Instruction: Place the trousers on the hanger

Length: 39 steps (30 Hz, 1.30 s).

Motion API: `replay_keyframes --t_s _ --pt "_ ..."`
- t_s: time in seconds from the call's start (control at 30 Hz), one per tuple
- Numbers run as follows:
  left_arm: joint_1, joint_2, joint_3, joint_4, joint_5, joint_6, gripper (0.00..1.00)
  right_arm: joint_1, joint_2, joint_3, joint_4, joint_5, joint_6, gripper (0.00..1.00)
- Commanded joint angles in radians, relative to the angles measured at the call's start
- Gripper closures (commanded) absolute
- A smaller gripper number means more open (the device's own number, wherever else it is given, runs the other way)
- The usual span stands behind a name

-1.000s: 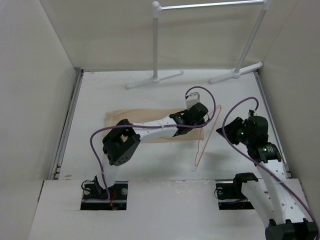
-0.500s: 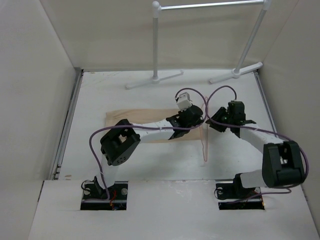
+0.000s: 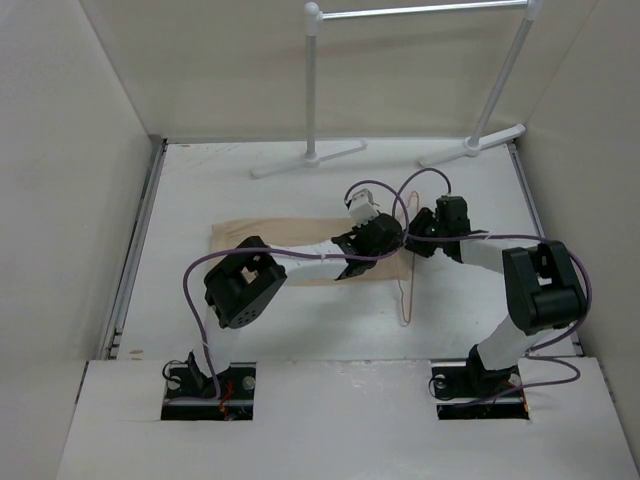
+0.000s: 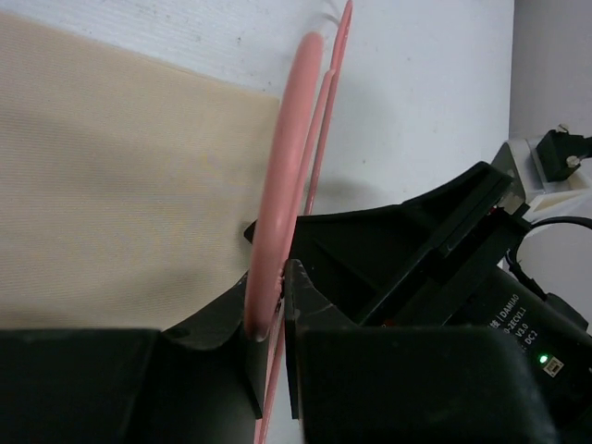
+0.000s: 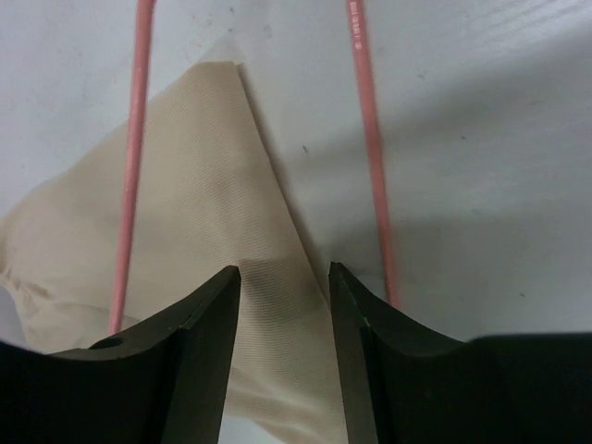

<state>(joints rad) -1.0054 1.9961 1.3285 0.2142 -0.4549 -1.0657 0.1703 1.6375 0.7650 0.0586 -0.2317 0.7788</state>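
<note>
White all round: a white table (image 3: pixel 250 320) boxed in by pale walls (image 3: pixel 60 150) on the left, right and far side. A grey strip (image 3: pixel 135 250) runs along the table's left edge. At the far end stands a white tube rack (image 3: pixel 311 90), its two feet flat on the table and its bar high across the back wall.

The trousers (image 3: pixel 270 232) lie flat across the middle of the table, well short of the rack. The hanger (image 3: pixel 407 300) sits at their right end, with its thin wire running toward me over bare table.

My left arm reaches across the cloth. My left gripper (image 4: pixel 273 305) is pressed together on the hanger's wire, with tan cloth lying just beyond it. My right gripper (image 5: pixel 285 277) comes in from the other side, close against the left one. Its fingers are spread, and a corner of the trousers lies in the gap between them, framed by the hanger's two wires. Purple cables (image 3: pixel 200 275) loop off both my arms.
</note>
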Motion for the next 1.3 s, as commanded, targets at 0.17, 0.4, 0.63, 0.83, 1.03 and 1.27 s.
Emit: replay_keyframes --t_s 0.17,0.4,0.63,0.83,1.03,1.27 --pt "0.032 -0.011 -0.051 -0.004 0.002 -0.027 1.00 0.036 -0.030 -0.053 0.136 0.003 0.059 0.84" --pt "0.095 -0.088 -0.142 -0.013 -0.007 -0.013 1.00 -0.034 -0.177 -0.029 0.046 -0.018 0.068 0.87" --pt "0.191 -0.261 -0.363 -0.018 -0.005 0.053 1.00 -0.116 -0.226 -0.038 -0.031 -0.005 0.060 0.88" --pt "0.238 -0.408 -0.472 -0.073 -0.028 0.148 1.00 -0.144 -0.171 -0.035 -0.036 0.018 0.059 0.88" --pt "0.228 -0.467 -0.454 -0.124 -0.100 0.260 1.00 -0.156 -0.117 -0.027 -0.036 0.043 0.060 0.87" --pt "0.241 -0.503 -0.449 -0.174 -0.148 0.331 0.99 -0.151 -0.093 -0.018 -0.037 0.057 0.057 0.87"
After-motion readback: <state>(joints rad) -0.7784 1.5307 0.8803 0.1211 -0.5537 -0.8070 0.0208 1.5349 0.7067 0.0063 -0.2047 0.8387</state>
